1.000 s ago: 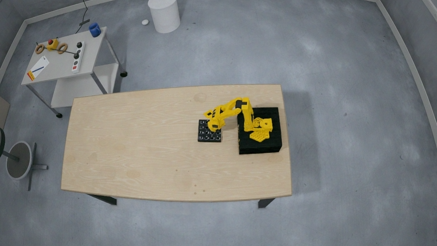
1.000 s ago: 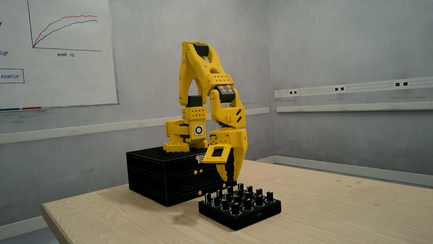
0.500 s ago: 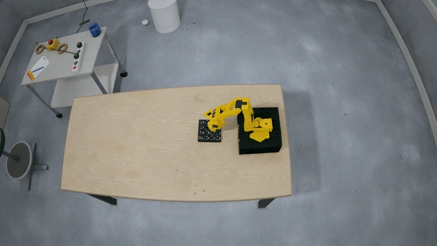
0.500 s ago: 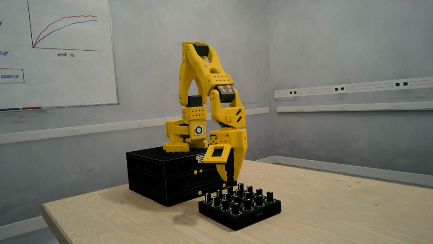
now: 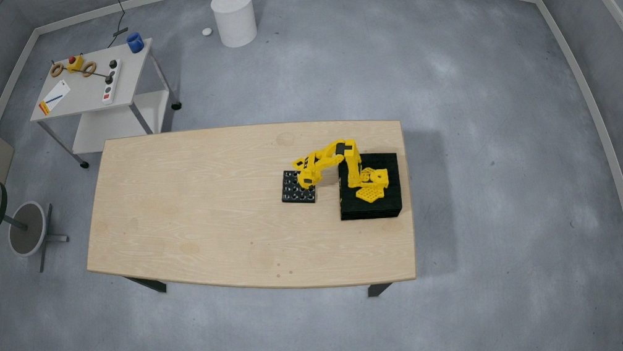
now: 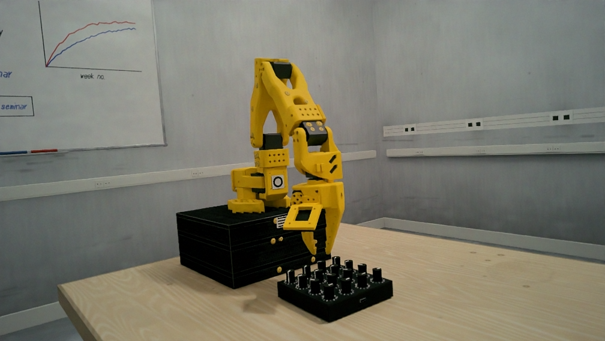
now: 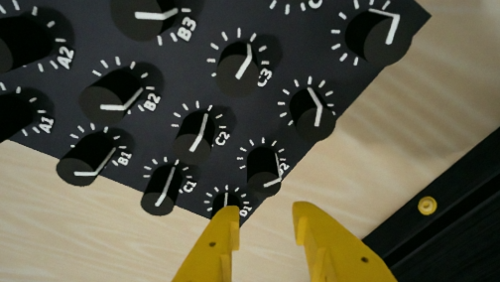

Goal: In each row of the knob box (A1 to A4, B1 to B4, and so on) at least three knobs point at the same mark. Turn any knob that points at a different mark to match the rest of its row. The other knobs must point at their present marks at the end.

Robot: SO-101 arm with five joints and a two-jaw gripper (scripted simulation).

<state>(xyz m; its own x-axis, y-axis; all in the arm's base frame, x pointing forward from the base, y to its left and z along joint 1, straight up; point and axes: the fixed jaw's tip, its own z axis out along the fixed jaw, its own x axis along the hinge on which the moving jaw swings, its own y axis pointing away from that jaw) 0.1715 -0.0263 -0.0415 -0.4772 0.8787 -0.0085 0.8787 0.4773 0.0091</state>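
The black knob box (image 5: 285, 199) (image 6: 338, 311) (image 7: 164, 65) lies on the wooden table (image 5: 196, 209) beside the arm's base. My yellow gripper (image 5: 307, 180) (image 6: 320, 253) (image 7: 263, 209) hangs just above the box's corner by knob D1, pointing down. Its fingers stand narrowly apart with only table between them. The left fingertip is right at knob D1 (image 7: 224, 201) and partly covers it. Knob D2 (image 7: 263, 169) and knob D3 (image 7: 312, 111) lie just beyond. In the wrist view, knobs C1 (image 7: 161, 191), C2 (image 7: 195, 136) and C3 (image 7: 238, 70) point alike.
The arm stands on a black drawer box (image 5: 374, 204) (image 6: 237, 250) (image 7: 446, 238) close to the right of the knob box. A side trolley (image 5: 87, 87) and a white bin (image 5: 233, 21) stand on the floor, the trolley close to the table and the bin farther off.
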